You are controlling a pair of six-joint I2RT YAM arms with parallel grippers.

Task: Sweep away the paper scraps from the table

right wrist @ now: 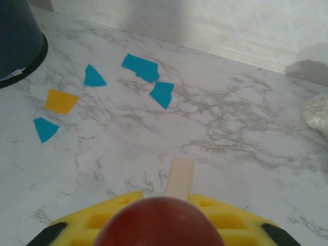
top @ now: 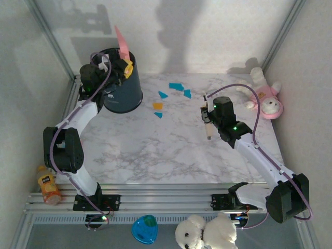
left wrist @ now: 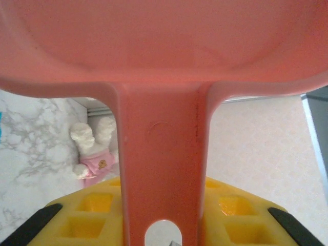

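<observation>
paper scraps point(top: 176, 86): five back-centre on table point(top: 155, 150), beside bin point(top: 122, 96). left gripper point(left wrist: 163, 218) clamped on pink dustpan point(left wrist: 164, 51), upended over bin; right gripper point(right wrist: 163, 225) clamped on stick tool point(right wrist: 180, 177). imo tip past rim, no spill.

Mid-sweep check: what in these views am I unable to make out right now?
Inside the dark bin: top view, covered by the left gripper and pink dustpan.
Dustpan contents: left wrist view, too close, blurred, rim cut off by the frame.
The red-brown tool in the right gripper: right wrist view, blurred at the lens, kind unclear.
Whether more paper scraps lie on the table under the right arm: top view.
</observation>
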